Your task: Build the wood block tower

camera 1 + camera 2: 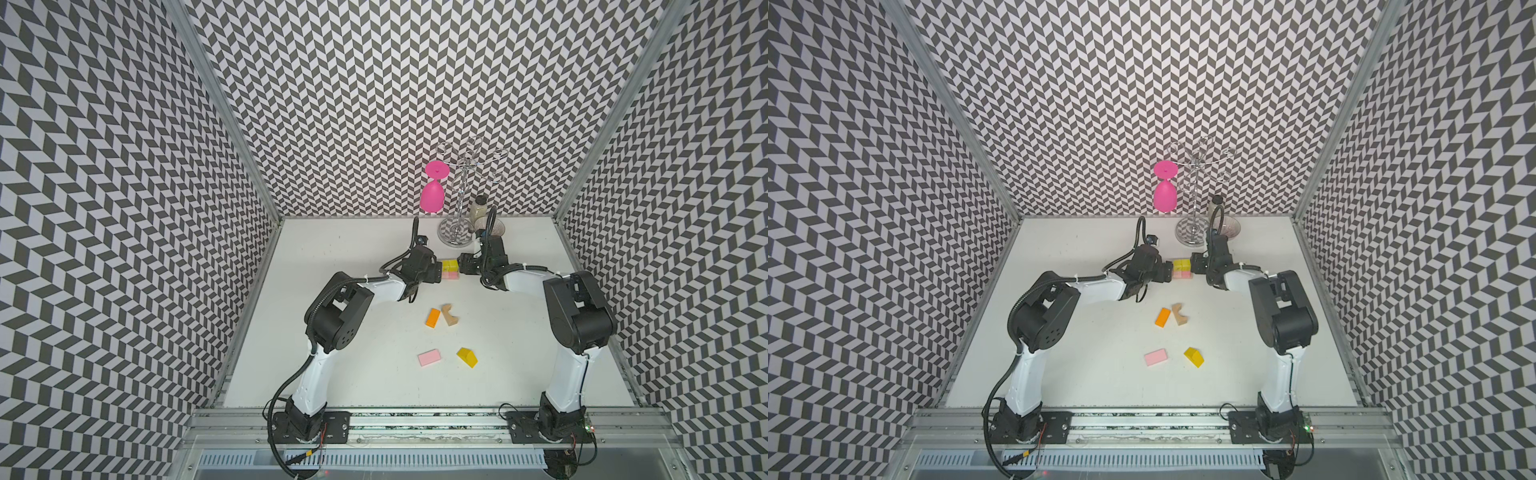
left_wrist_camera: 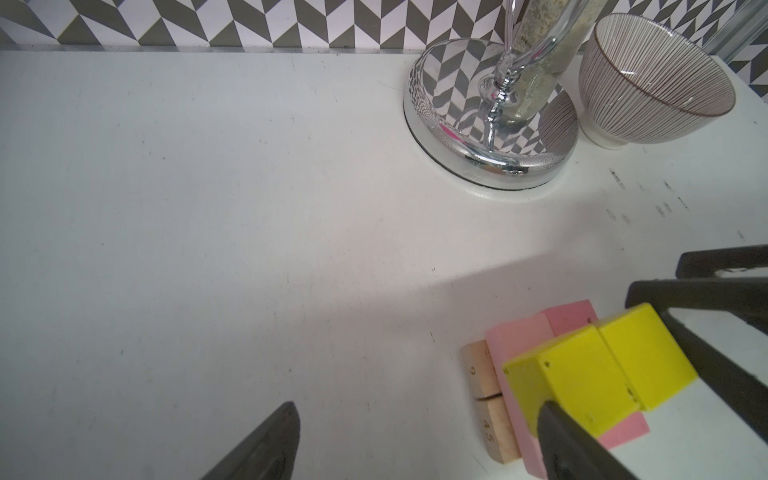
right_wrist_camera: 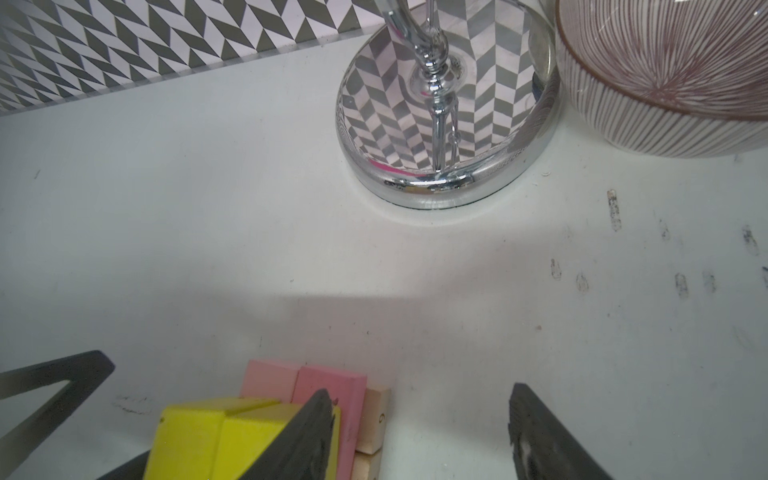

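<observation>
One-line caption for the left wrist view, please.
Open left gripper beside the half-built tower: yellow cubes on pink bars on tan bars; chrome stand, striped bowl beyond.

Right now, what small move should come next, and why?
Probably squeeze the two yellow wooden cubes gently together: they look slightly misaligned atop the pale pink bars, and each arm's open jaws have one finger at the cubes' outer sides.

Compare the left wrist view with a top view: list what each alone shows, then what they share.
Only the left wrist view: digits printed on the tan base bars. Only a top view: the orange bar, tan arch, loose pink bar, yellow roof piece, magenta goblet. Shared: the yellow cubes on pink bars, chrome stand, striped bowl.
</observation>
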`<state>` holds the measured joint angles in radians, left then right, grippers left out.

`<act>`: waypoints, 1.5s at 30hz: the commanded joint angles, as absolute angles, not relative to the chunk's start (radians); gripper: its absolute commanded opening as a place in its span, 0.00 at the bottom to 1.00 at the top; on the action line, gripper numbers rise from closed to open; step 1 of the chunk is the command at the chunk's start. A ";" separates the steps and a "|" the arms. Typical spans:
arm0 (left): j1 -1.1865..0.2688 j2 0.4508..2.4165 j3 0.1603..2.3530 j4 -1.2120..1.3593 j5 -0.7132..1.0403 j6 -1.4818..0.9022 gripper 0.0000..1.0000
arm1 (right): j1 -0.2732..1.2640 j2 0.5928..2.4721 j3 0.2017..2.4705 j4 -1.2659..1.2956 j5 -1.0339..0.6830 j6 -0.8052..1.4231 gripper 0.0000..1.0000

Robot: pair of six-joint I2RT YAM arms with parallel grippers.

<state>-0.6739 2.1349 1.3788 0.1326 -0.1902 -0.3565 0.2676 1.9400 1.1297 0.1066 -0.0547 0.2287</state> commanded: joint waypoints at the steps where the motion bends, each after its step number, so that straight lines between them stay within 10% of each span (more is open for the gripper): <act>1: -0.676 2.138 1.410 0.117 -0.213 -0.354 0.90 | 0.275 1.913 1.108 0.145 -0.031 0.228 0.66; 45: -0.647 2.218 1.509 0.083 -0.190 -0.339 0.90 | 0.284 1.854 1.032 0.208 -0.055 0.218 0.66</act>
<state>-0.6491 2.1933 1.4750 0.0914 -0.1982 -0.3374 0.2779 1.9022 1.0473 0.1585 -0.0746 0.2207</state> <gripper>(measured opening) 0.901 0.663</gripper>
